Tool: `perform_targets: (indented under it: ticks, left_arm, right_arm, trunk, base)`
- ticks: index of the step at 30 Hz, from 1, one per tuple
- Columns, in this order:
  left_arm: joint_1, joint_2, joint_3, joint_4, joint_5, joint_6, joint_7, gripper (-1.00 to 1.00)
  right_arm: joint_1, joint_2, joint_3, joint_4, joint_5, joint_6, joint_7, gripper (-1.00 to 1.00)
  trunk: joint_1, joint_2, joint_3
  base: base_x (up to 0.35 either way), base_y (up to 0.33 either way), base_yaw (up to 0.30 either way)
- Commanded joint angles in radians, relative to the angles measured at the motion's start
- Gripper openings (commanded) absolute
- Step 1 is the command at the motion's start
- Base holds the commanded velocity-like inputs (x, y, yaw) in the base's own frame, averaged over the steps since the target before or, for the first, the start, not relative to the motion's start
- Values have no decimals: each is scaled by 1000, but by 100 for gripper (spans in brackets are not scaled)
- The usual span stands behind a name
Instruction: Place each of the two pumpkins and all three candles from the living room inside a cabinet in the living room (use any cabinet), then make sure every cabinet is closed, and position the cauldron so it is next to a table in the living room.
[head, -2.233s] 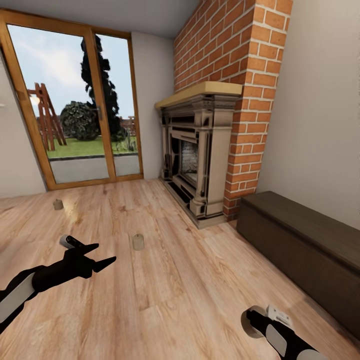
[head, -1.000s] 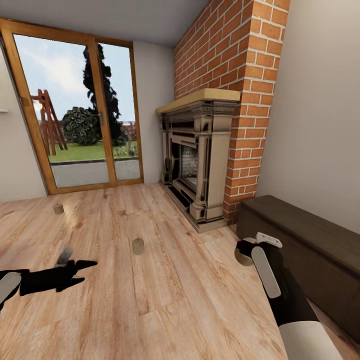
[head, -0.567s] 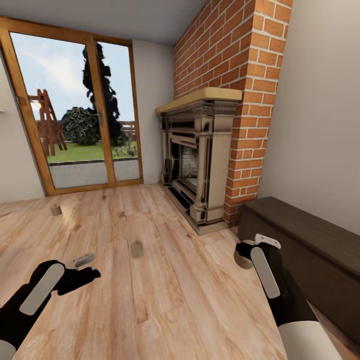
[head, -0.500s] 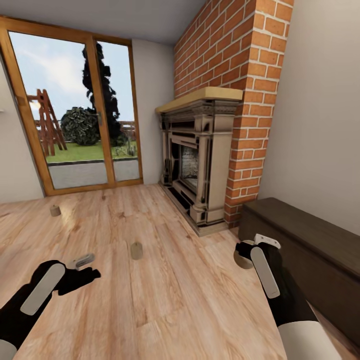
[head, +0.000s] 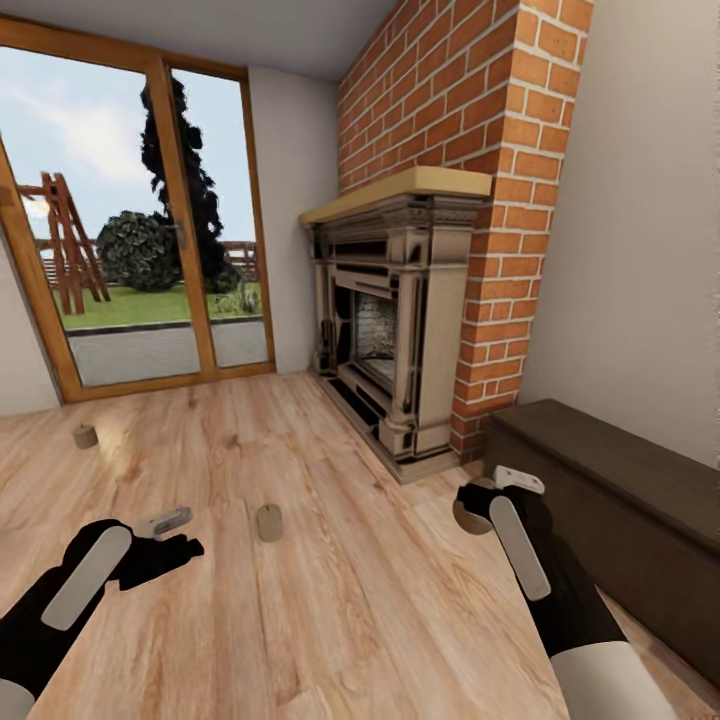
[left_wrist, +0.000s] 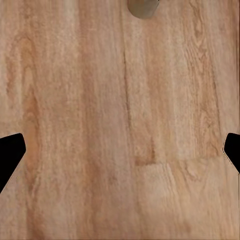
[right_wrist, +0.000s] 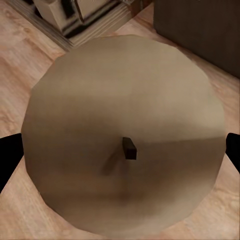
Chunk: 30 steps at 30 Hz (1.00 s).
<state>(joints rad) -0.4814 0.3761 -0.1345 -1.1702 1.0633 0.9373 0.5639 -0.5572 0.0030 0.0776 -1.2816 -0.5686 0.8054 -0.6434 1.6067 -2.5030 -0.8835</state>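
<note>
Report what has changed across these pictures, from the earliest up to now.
The right end effector rose from low beside the robot to in front of the long dark-brown wooden cabinet, holding a stubby beige-grey candle. The left end effector drew back and turned downward, open. The view shifted right. The two candles on the wooden floor stayed put.
</note>
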Motion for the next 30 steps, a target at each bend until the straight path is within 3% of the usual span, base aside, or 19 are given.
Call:
perform_targets:
  ticks: [1,5,8,17,22,30]
  left_arm:
    - [0,2,-3,1,10,1,-3,100]
    - [0,8,-36,5,1,4,-124,100]
    - [0,16,-70,10,-5,4,-166,100]
    - [0,25,-83,26,-17,5,-183,100]
    - [0,23,-85,27,-50,5,-187,100]
    - [0,25,-85,27,-55,5,-193,100]
  right_arm:
    - [-1,0,2,-1,-8,2,-11,-100]
    - [-1,0,5,-2,-8,2,-9,-100]
    - [-1,0,6,-2,-8,1,-8,-100]
    - [-1,-1,6,-1,-19,2,12,-100]
    - [-1,-1,5,-1,-23,4,61,-100]
    - [-1,-1,6,-1,-24,5,69,-100]
  trunk:
    - [0,-1,-2]
    - [0,-1,-3]
    - [0,-1,-3]
    - [0,-1,-3]
    - [0,-1,-3]
    - [0,-1,-3]
  base:
    - [250,231,-263]
    - [301,98,-123]
    - [328,19,-24]
    - [334,2,-7]
    - [335,0,-194]
    - [335,0,-139]
